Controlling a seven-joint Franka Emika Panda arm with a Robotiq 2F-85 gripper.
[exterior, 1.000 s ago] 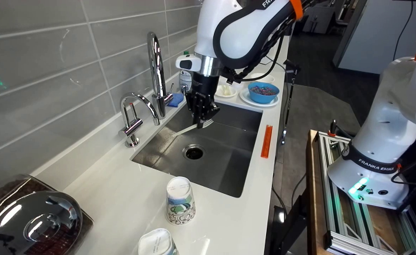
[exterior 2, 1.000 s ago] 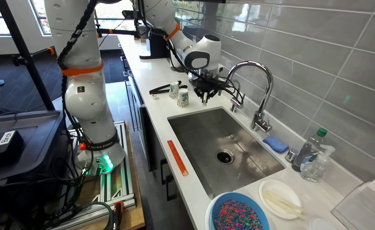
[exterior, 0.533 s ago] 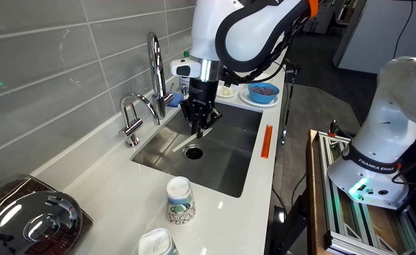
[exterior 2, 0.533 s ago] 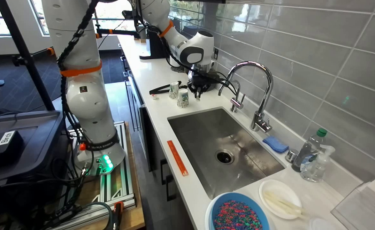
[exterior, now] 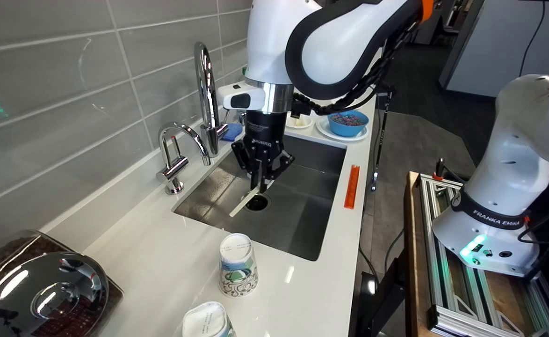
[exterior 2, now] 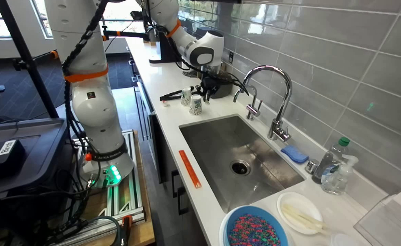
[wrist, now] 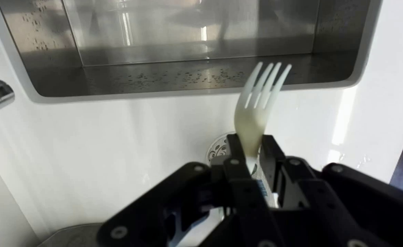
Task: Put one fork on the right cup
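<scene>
My gripper is shut on the fork, a slim pale cream utensil. In the wrist view the fork sits between the fingertips, tines towards the sink. The right cup, white with a teal-green pattern, stands upside down on the counter by the sink. It also shows in an exterior view, with my gripper close beside it in that picture. In the wrist view a patterned cup lies behind the fingers, mostly hidden. The fork is held in the air, apart from the cup as far as I can see.
Another upturned cup stands near the right cup. The sink, a tall faucet and a small tap are nearby. There is also an orange strip, black tongs and a jar with a shiny lid.
My gripper has moved with the fork towards the cups: downward and nearer in an exterior view, leftward in the other. It stays shut on the fork. The cups have not moved.
</scene>
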